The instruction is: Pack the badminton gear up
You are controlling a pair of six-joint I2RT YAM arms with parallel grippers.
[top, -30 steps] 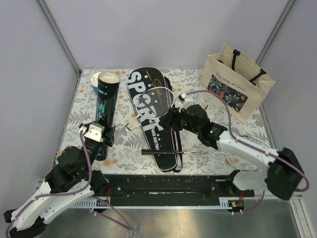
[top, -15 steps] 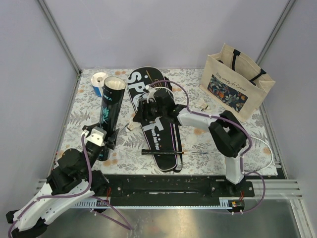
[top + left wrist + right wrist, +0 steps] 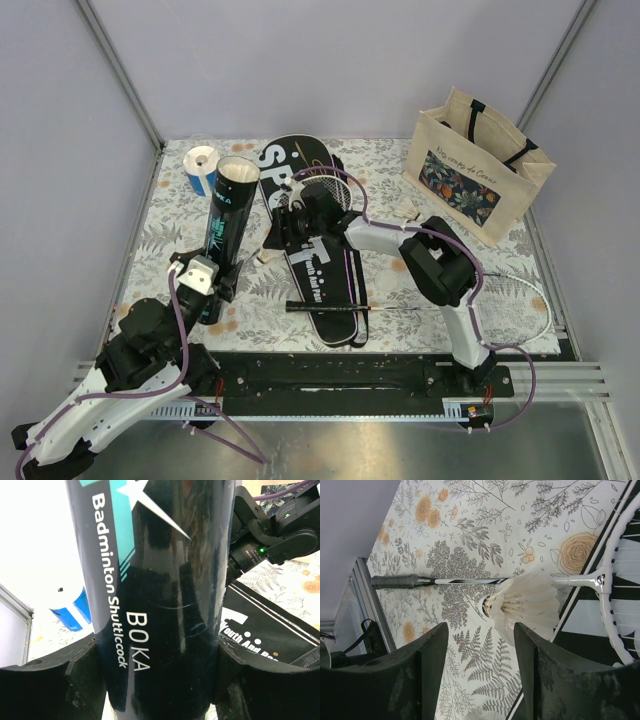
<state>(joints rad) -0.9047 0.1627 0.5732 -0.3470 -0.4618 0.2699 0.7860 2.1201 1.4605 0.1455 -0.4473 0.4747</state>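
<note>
Shuttlecock loading, by the look of it: tube (image 3: 222, 230) tilted upright at left, clamped in left fingers (image 3: 50, 680); shuttlecock (image 3: 525, 605) loose on surface (image 3: 470, 520) by racket (image 3: 597, 577) throat, beneath spread, empty right fingers (image 3: 420, 680); next, likely: lower, pinch, carry to tube mouth.

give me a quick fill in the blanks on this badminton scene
1. The left gripper is shut on the black ___.
2. The right gripper hangs ___ above a shuttlecock.
3. The tote bag stands far back on the ___.
Missing words: tube; open; right.
</note>
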